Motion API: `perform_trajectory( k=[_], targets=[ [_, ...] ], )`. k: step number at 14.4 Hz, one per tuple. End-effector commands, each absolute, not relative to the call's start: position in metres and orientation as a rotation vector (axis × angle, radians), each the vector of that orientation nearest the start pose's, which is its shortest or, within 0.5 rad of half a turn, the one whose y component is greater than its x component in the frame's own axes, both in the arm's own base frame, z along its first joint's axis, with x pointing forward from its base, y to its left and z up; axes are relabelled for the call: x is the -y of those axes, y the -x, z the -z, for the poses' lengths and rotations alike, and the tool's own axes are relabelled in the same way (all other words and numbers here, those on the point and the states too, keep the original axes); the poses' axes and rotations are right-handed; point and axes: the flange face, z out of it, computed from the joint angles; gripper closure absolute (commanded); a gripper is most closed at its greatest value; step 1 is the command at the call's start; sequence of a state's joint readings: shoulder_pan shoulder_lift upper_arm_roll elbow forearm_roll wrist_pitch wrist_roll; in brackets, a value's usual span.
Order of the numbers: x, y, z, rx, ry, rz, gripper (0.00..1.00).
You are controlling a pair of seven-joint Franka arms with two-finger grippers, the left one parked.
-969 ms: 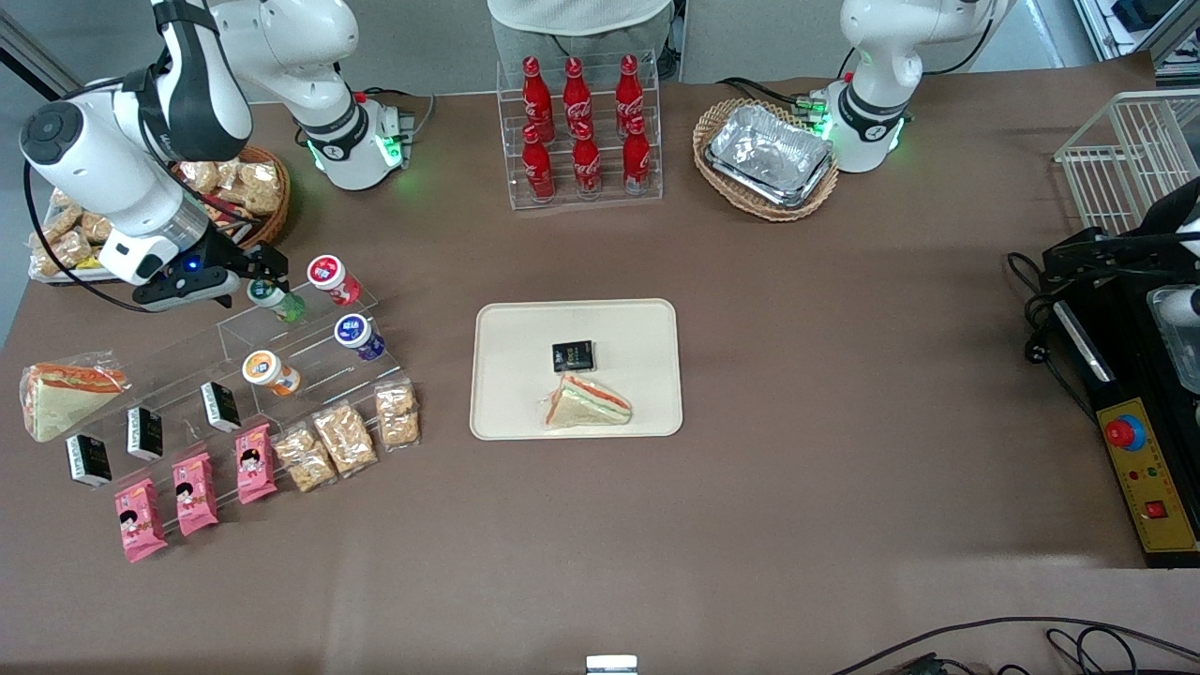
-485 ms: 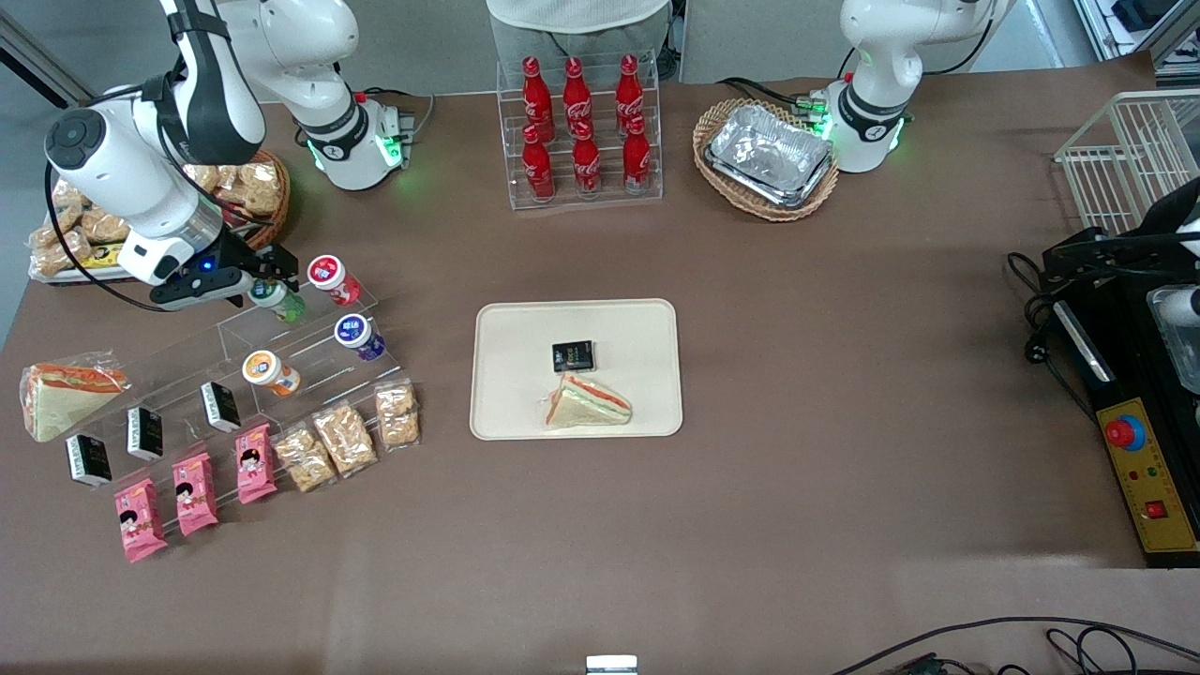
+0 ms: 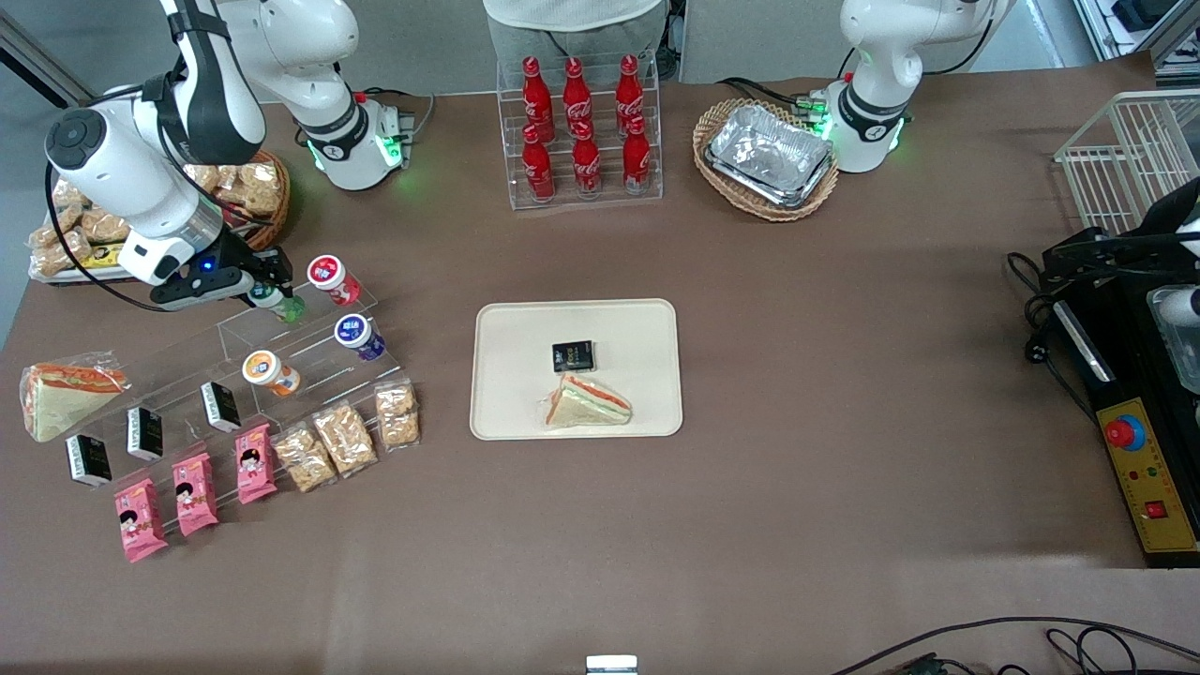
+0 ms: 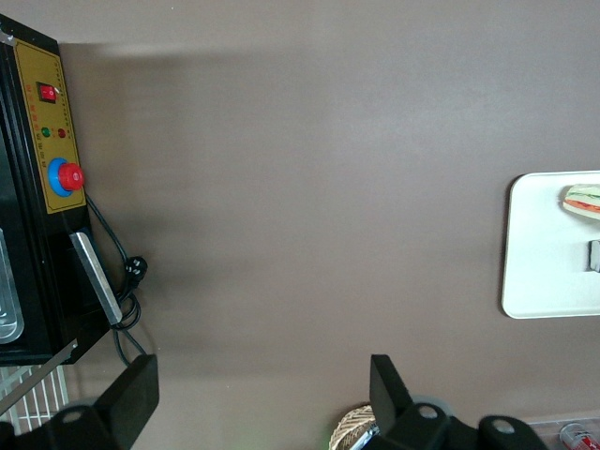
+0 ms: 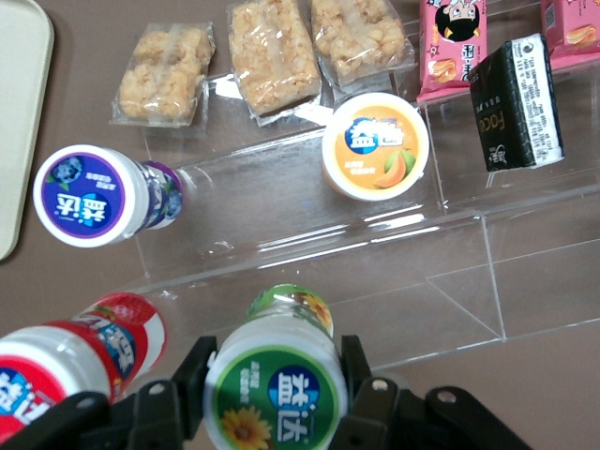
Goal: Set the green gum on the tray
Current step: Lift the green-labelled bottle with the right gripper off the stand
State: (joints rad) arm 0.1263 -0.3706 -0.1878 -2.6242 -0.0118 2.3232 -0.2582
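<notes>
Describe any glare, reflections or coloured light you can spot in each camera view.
Front view: green light glows at both arm bases; the foil trays glint. Right wrist view: glare streaks the clear acrylic stand near the green gum, which sits between the gripper's fingers. Left wrist view: even, soft shadows.

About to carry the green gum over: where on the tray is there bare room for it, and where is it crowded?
The gripper is closed around the green gum on the acrylic shelf. On the tray, the strip toward the working arm's end and the strip toward the parked arm's end are bare. The middle is crowded by the black packet and the sandwich.
</notes>
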Motion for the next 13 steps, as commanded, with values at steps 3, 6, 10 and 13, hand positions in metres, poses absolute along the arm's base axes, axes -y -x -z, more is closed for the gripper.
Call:
perform_trajectory(
  k=[3,6,10,13],
  targets=[
    [0.025,-0.424,-0.419,0.331,3.076,0.141,0.74],
    [0.022,-0.451,-0.492,0.353,3.075,0.054,0.74],
    [0.026,-0.471,-0.573,0.342,3.081,0.013,0.74],
    [0.026,-0.471,-0.606,0.333,3.077,0.036,0.73]
  ],
)
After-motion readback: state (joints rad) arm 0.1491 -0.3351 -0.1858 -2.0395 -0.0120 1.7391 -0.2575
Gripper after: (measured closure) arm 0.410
